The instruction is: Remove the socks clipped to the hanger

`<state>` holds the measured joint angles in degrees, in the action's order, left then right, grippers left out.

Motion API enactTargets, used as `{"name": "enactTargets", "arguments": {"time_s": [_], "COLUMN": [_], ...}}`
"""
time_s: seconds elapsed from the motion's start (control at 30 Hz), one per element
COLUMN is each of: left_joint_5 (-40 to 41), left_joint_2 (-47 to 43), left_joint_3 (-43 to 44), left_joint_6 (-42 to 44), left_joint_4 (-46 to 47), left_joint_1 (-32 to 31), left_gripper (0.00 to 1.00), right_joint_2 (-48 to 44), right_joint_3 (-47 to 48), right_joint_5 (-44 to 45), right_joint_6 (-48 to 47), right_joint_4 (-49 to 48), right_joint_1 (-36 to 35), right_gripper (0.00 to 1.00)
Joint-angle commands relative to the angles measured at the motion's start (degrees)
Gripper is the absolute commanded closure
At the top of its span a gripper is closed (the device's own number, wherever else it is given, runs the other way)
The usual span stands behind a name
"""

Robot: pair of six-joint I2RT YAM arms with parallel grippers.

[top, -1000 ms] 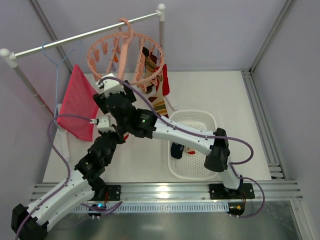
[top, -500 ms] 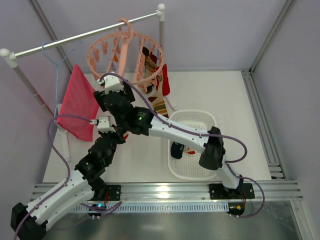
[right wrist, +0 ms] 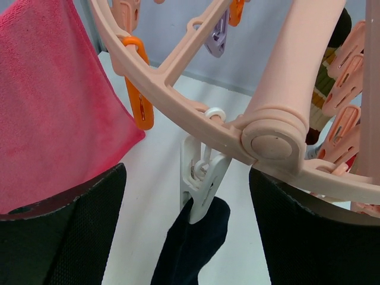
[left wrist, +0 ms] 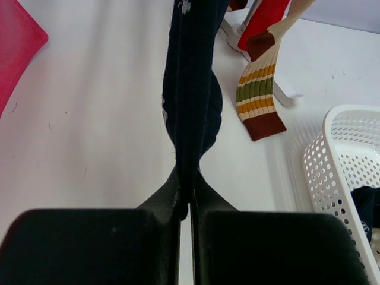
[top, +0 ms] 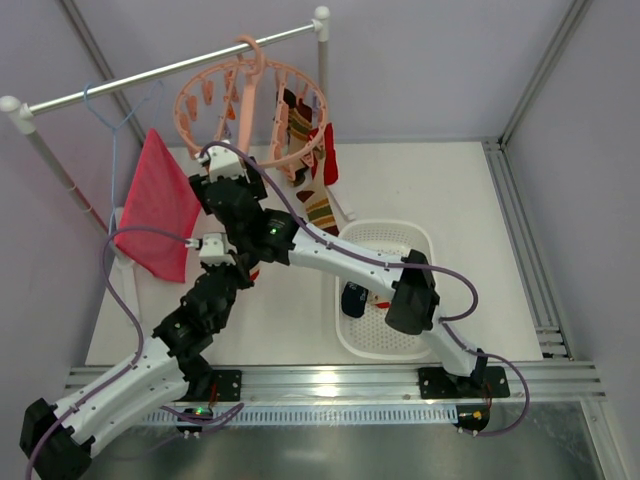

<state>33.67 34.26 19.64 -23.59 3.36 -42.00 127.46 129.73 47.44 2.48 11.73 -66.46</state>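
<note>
The salmon-pink ring hanger (top: 250, 110) hangs from the rail, with its ring close up in the right wrist view (right wrist: 172, 89). A white clip peg (right wrist: 202, 178) under the ring holds a dark navy sock (right wrist: 190, 249). My right gripper (right wrist: 187, 178) is open, one finger on each side of that peg, and it sits at the ring's near-left edge (top: 220, 172). My left gripper (left wrist: 189, 184) is shut on the lower end of the navy sock (left wrist: 193, 89), which hangs stretched above it. A striped sock (top: 320, 213) and a red sock (top: 328, 155) hang at the ring's right side.
A white perforated basket (top: 420, 240) on the right holds another navy sock (top: 352, 298). A large pink-red cloth (top: 155, 205) hangs at the left on a thin blue wire hanger (top: 115, 120). The rail (top: 170, 70) crosses the back.
My right gripper has moved down a little at the hanger's ring, around the white peg. The ring has shifted slightly. The left arm has hardly moved.
</note>
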Motion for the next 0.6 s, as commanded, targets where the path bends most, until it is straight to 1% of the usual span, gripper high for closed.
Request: {"name": "enactTargets", "arguments": {"time_s": [0.0,0.23,0.47,0.57], "left_joint_5": [1.31,2.01,2.54,2.45], "left_joint_2": [0.19,0.45,-0.07,-0.07], "left_joint_3": [1.19,1.46,1.28,1.19], "left_joint_6": [0.21,0.22,0.22,0.3], "left_joint_4": [1.39,1.13,1.3,1.57], "left_joint_1": [-0.45,-0.54,-1.16,-1.42], "left_gripper": [1.0,1.0,1.0,1.0], "right_joint_2": [-0.02,-0.19,1.21,2.09], "right_joint_3": [3.86,3.16,3.95,4.39], "right_joint_5": [2.74,2.22,5.64,6.78], "right_joint_6": [-2.3,-2.04,-5.47,-6.7], "right_joint_4": [-5.39,-7.33,-9.88,-11.28], "right_joint_1": [0.54,0.36,0.63,0.89], "right_gripper": [0.17,0.18,0.18,0.26]}}
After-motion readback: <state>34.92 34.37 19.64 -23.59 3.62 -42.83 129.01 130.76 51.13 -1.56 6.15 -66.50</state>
